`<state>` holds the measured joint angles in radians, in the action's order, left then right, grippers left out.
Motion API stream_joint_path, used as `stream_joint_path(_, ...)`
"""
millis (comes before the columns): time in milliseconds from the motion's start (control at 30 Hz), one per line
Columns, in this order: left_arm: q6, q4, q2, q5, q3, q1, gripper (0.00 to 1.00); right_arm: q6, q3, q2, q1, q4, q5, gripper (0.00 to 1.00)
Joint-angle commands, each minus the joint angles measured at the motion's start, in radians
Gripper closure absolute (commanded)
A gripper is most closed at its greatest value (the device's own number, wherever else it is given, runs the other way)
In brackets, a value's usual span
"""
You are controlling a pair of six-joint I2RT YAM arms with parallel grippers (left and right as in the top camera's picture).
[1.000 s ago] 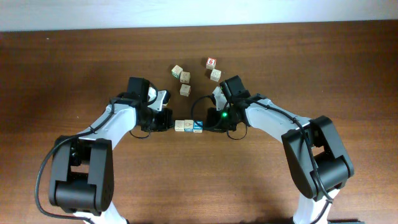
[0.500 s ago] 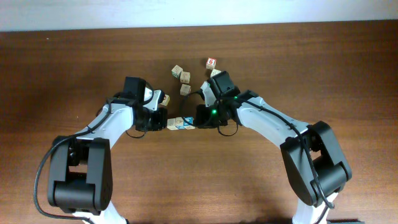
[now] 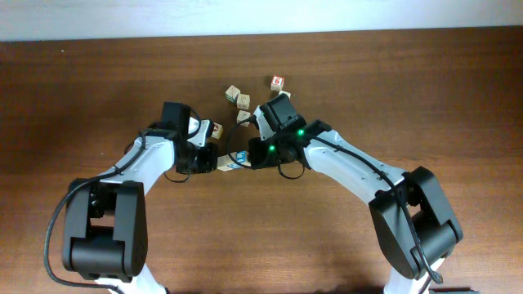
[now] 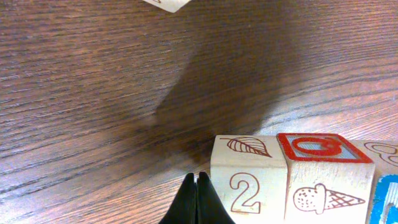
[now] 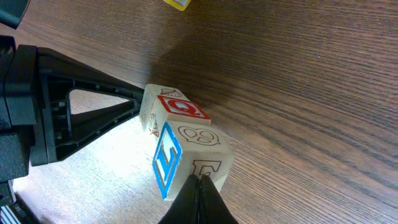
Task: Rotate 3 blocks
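On the desk [image 3: 425, 90], about midway between its side edges, both my grippers are pinched shut on nothing: left gripper [image 4: 196, 190] and right gripper [image 5: 200, 186] press opposite ends of the blocks [image 5: 180, 140]. I reckon uneven pushing could buckle the row and pop out the middle block [image 4: 323, 171]

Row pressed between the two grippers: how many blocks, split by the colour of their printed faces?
Red-framed block: 1
Blue-framed block: 1
Brown-print-only block: 1
Total: 3
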<state>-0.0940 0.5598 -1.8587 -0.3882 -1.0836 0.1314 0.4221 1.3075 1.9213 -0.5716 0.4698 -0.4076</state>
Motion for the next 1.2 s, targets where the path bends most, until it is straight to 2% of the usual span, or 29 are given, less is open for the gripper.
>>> stream_joint_path(0,0.016,0.002,0.008,-0.2,0.005,0.079,1.0,-0.006,0.025,0.002,-0.059,-0.021,-0.059,0.96)
stream_joint_path(600,0.013,0.002,0.008,-0.195,0.005,0.104,1.0,-0.006,0.034,0.002,-0.07,-0.021,-0.06,0.96)
stream_joint_path(733,0.013,0.014,0.01,-0.076,-0.034,0.068,1.0,-0.011,0.034,0.002,-0.048,-0.022,-0.044,0.96)
stream_joint_path(900,0.047,0.168,0.035,0.072,-0.265,-0.004,1.0,-0.014,0.035,0.002,-0.003,-0.036,-0.042,0.96)
stream_joint_path(967,0.047,0.183,0.036,0.082,-0.319,-0.014,1.0,-0.014,0.035,0.002,-0.003,-0.038,-0.024,0.96)
stream_joint_path(1167,0.047,0.183,0.036,0.124,-0.325,-0.018,1.0,-0.026,0.055,0.001,-0.003,-0.037,-0.017,0.96)
